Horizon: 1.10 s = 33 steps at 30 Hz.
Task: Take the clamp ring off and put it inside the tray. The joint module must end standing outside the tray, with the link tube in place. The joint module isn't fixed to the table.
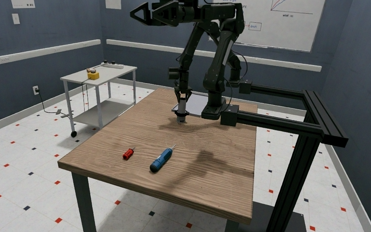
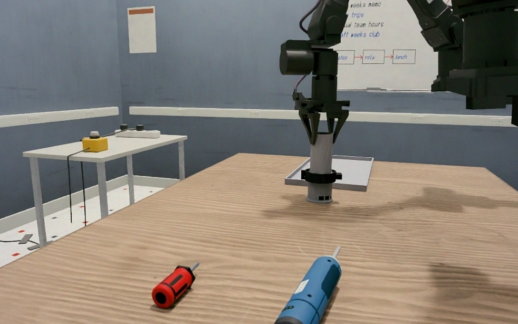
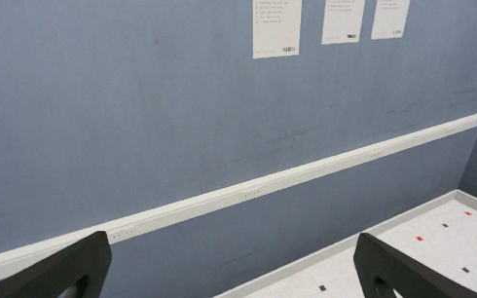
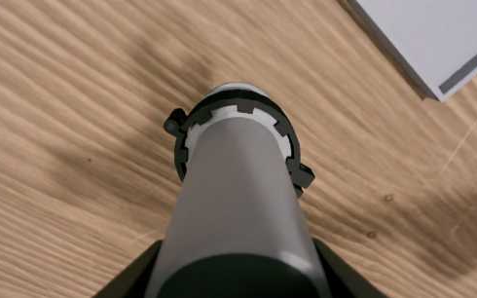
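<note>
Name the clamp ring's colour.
Black; the clamp ring shows best in the right wrist view.

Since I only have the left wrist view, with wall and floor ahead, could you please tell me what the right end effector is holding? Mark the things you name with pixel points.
Observer: The right end effector (image 1: 182, 99) (image 2: 324, 137) (image 4: 238, 251) is shut on the upper end of the tube (image 1: 182, 105) (image 2: 320, 154) (image 4: 238, 195).

Operator: Thank you; is the clamp ring off yet?

Observer: No, the ring (image 1: 181, 115) (image 2: 320, 177) (image 4: 238, 95) is around the joint, below the end effector.

Operator: And might I ask whether any tools are on the table?

Observer: Yes, a red screwdriver (image 1: 127, 154) (image 2: 172, 287) and a bigger blue one (image 1: 162, 159) (image 2: 313, 287) lie there.
</note>
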Each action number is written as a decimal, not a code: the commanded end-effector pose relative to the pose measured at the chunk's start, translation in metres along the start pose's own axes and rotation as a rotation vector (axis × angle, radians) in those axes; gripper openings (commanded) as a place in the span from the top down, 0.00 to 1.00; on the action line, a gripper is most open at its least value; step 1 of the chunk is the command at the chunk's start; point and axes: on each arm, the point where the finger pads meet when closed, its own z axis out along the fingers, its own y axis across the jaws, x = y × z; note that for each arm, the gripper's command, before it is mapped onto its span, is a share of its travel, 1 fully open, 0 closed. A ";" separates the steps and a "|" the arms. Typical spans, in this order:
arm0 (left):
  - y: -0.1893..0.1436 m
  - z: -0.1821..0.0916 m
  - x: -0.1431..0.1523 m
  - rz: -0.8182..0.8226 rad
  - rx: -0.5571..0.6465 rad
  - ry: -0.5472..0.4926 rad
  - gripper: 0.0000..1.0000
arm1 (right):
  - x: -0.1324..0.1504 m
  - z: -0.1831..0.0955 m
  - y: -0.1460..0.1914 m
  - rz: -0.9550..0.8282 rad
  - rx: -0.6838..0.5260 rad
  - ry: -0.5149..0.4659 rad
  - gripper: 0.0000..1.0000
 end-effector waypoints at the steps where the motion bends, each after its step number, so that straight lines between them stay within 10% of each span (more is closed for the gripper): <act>1: 0.004 -0.003 -0.009 -0.013 -0.014 0.004 0.00 | -0.005 -0.009 0.002 0.085 -0.007 -0.019 0.52; 33: 0.004 -0.003 -0.009 -0.013 -0.014 0.004 0.00 | -0.007 -0.009 -0.001 0.173 0.000 -0.025 0.52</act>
